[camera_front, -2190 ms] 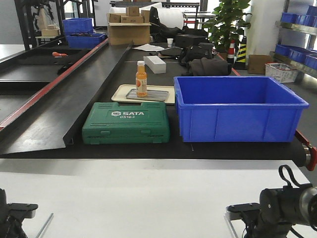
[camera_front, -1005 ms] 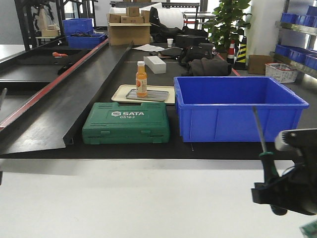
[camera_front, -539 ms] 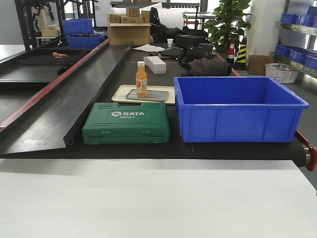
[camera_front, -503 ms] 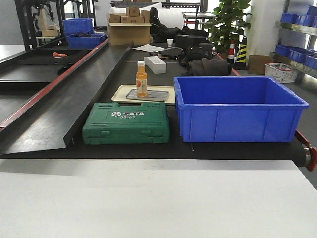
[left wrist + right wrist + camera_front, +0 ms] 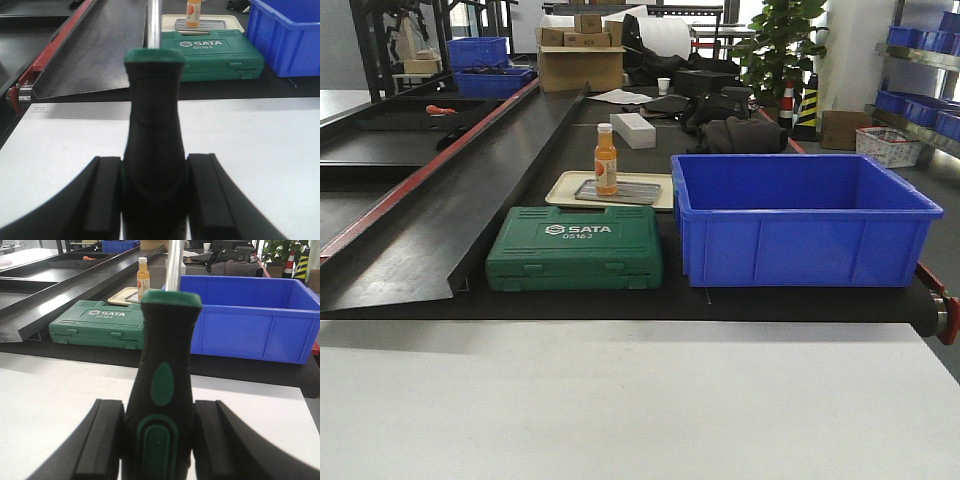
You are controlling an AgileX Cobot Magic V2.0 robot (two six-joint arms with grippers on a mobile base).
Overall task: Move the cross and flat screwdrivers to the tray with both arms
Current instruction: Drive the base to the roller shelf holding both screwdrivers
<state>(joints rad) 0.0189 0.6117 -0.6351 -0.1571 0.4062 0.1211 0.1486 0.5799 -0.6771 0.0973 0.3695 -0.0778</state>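
My left gripper (image 5: 155, 172) is shut on a black and green screwdriver handle (image 5: 154, 130); its steel shaft (image 5: 154, 22) points away toward the conveyor. My right gripper (image 5: 159, 420) is shut on a second black and green screwdriver (image 5: 165, 385), shaft (image 5: 174, 265) pointing forward. I cannot tell which tip is cross or flat. The beige tray (image 5: 565, 187) lies on the black belt behind the green case, with a metal plate and an orange bottle (image 5: 606, 158) on it. Neither gripper shows in the front view.
A green SATA tool case (image 5: 575, 247) sits at the belt's near edge, also in both wrist views (image 5: 220, 50) (image 5: 97, 322). A large blue bin (image 5: 800, 215) stands right of it. A white table (image 5: 620, 400) lies below both grippers. A raised black ramp (image 5: 430, 215) runs left.
Both arms have left the front view: they were low at its bottom corners, then the right rose holding a screwdriver, and now neither shows there.
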